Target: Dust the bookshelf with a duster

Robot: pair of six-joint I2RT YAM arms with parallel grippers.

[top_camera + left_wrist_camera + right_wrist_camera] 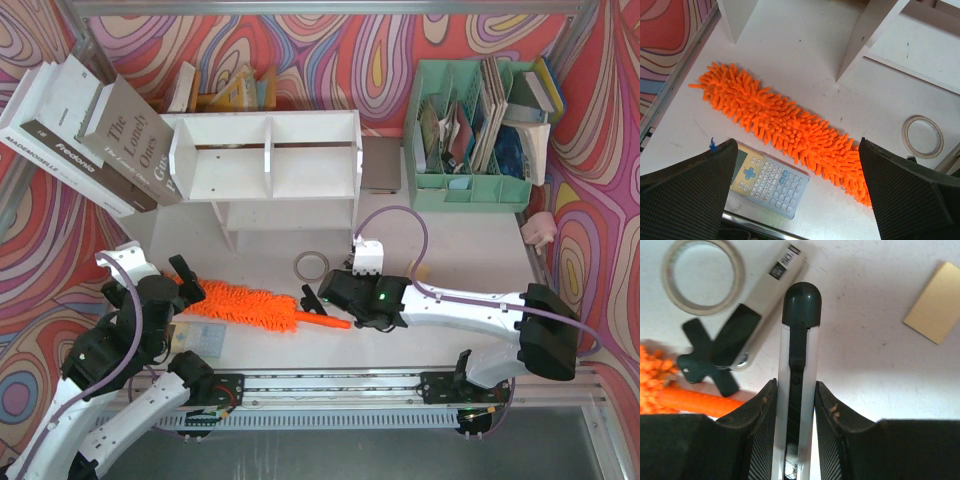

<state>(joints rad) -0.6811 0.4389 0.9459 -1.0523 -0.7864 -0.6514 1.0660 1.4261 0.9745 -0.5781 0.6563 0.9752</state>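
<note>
Noted duster (255,305) flat on table (450,260) at 6 o'clock of bookshelf (268,155), handle (330,322) pointing toward 4 o'clock. Logged left gripper (797,145) spread wide over the fluff, right gripper (795,390) clamped on a slim black-and-white tool (800,315) beside the handle. Likely to pinch the calculator (770,180) at 7 o'clock of the fluff, or knock the handle aside with the tool's tip.

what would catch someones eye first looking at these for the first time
The bright orange duster lies on the white table, in front of the white bookshelf and below the open left claw. All around, the walls carry loud red and multicolour swirls. The right claw is shut on a slim black-and-white tool, likely a utility knife, beside the duster's handle.
</note>
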